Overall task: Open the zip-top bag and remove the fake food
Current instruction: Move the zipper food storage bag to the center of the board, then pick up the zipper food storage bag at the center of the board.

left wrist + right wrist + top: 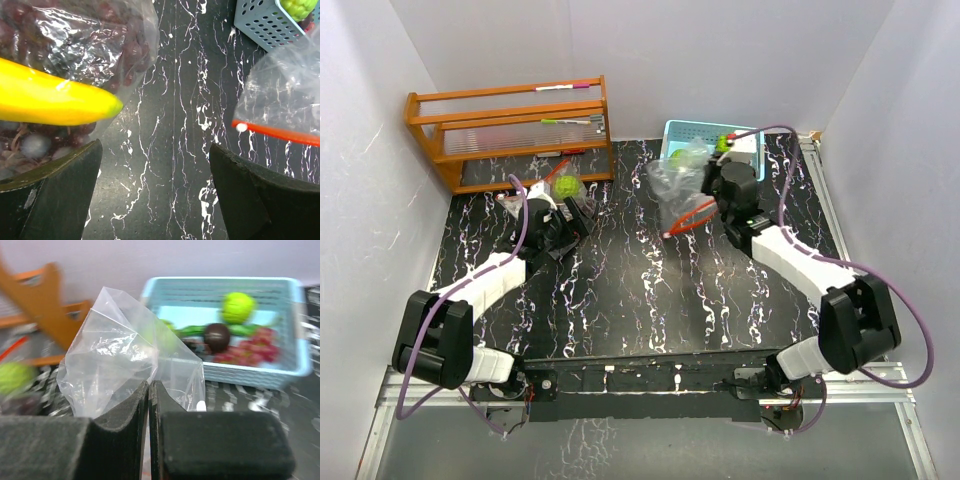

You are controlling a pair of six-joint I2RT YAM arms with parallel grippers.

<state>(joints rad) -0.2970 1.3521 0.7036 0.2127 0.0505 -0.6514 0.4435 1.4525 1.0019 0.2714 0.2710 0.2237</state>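
Observation:
My right gripper (150, 386) is shut on the plastic of a clear zip-top bag (120, 355) with a red zip strip (688, 217) and holds it up in front of the light-blue basket (250, 372); this bag looks empty. In the basket lie fake food pieces: a bumpy lime-green ball (237, 307), a dark round piece (216, 337), grapes (252, 350) and a green vegetable (192, 331). My left gripper (155, 150) stands open over bare table, nothing between its fingers. Just left of it lies a second clear bag (100, 35) with a yellow banana (50, 97) and dark grapes (132, 52).
An orange wooden rack (510, 125) stands at the back left against the wall. The basket (685, 128) sits at the back right. White walls close in the black marbled table (640, 290) on three sides. A lime-green ball (567, 187) lies by the rack.

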